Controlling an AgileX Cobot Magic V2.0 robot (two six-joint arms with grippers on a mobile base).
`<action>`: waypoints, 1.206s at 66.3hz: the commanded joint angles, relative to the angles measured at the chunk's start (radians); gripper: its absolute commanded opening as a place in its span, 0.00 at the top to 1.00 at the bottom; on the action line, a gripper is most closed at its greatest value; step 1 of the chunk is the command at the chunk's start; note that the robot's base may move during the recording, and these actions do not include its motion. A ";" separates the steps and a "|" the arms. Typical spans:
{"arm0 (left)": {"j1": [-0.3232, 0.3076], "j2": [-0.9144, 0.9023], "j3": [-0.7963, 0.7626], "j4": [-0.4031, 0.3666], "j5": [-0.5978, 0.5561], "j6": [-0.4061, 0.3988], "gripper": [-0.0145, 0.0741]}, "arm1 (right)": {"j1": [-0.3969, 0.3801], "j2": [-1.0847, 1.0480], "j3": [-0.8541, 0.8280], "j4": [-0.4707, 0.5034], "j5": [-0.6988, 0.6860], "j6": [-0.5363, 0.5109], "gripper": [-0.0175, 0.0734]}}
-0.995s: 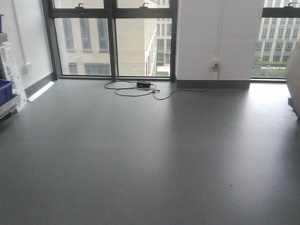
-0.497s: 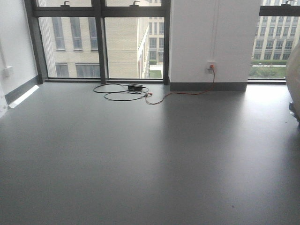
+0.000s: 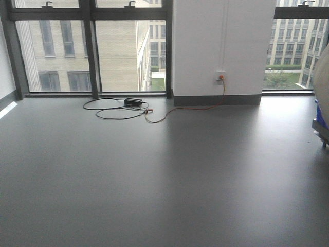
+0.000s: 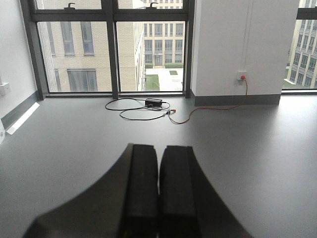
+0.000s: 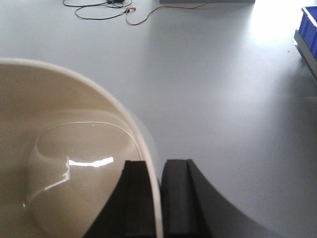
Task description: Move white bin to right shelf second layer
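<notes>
Pinching the rim of the cream-white glossy plastic bin (image 5: 69,148) with the black right gripper (image 5: 159,198), above smooth grey floor (image 5: 223,79). Holding the black left gripper (image 4: 158,188) pressed together. Probably a blue plastic crate (image 5: 310,29) at far right.

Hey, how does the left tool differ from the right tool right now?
The left tool is shut on nothing, its fingers pressed together; the right tool is shut on the rim of the bin, one finger inside, one outside. The left tool faces the windows across the floor; the bin fills much of the right tool's view. Both are black.
</notes>
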 commanded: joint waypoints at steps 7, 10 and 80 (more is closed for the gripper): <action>-0.008 -0.016 0.037 -0.006 -0.081 -0.003 0.74 | -0.007 0.008 -0.032 0.001 -0.096 -0.003 0.76; -0.006 -0.016 0.037 -0.006 -0.081 -0.003 0.74 | -0.007 0.008 -0.032 0.001 -0.096 -0.003 0.76; -0.006 -0.016 0.037 -0.006 -0.081 -0.003 0.74 | -0.006 0.008 -0.032 0.001 -0.096 -0.003 0.76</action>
